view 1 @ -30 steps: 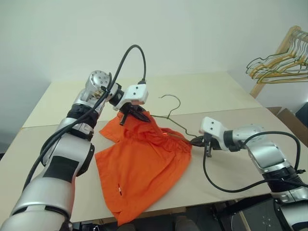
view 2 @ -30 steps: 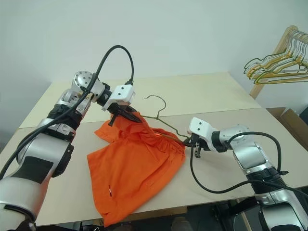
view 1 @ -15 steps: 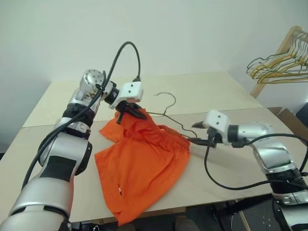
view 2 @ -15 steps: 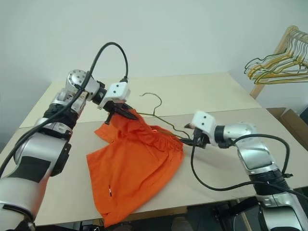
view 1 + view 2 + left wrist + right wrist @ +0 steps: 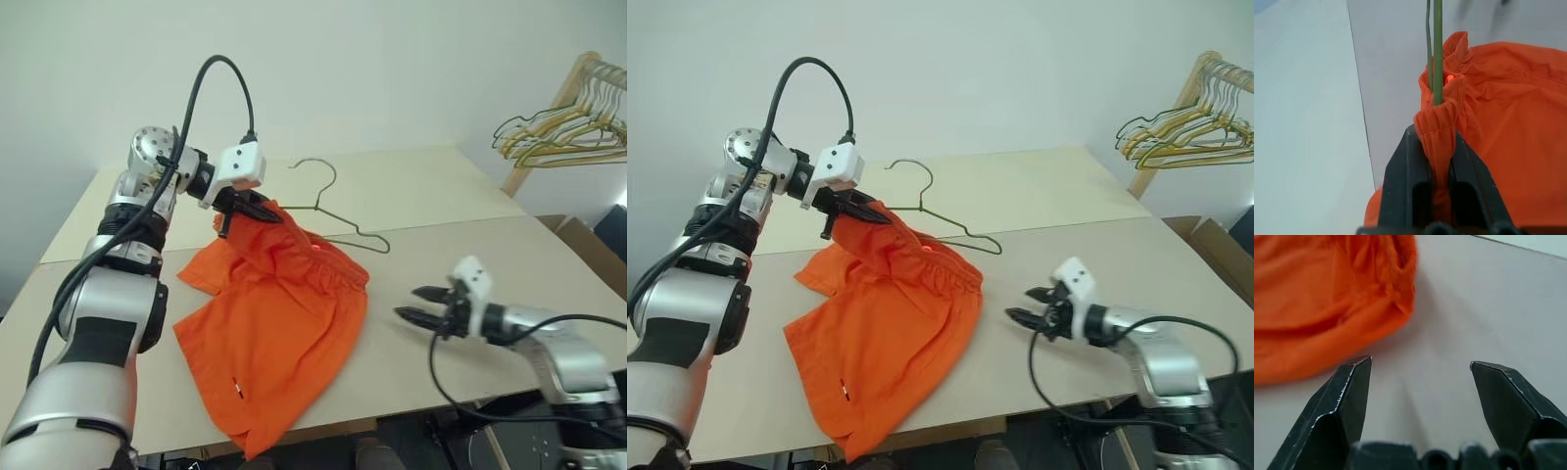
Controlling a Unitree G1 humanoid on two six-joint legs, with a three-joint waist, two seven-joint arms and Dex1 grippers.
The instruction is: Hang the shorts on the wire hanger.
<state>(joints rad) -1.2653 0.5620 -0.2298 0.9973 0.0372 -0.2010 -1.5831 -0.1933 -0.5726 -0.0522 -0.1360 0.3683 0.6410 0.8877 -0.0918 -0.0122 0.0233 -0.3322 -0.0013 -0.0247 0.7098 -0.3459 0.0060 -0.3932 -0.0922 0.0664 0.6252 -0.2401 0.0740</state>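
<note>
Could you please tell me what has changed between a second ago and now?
The right gripper let go of the wire hanger, opened and drew back from the shorts, over bare table. The left gripper stays shut on the waistband, slightly raised.

The shorts lie on the table, left of its middle, their near leg reaching the near edge. The wire hanger lies at their far right corner, its hook pointing to the far side. A rack of hangers stands beyond the table's far right.
</note>
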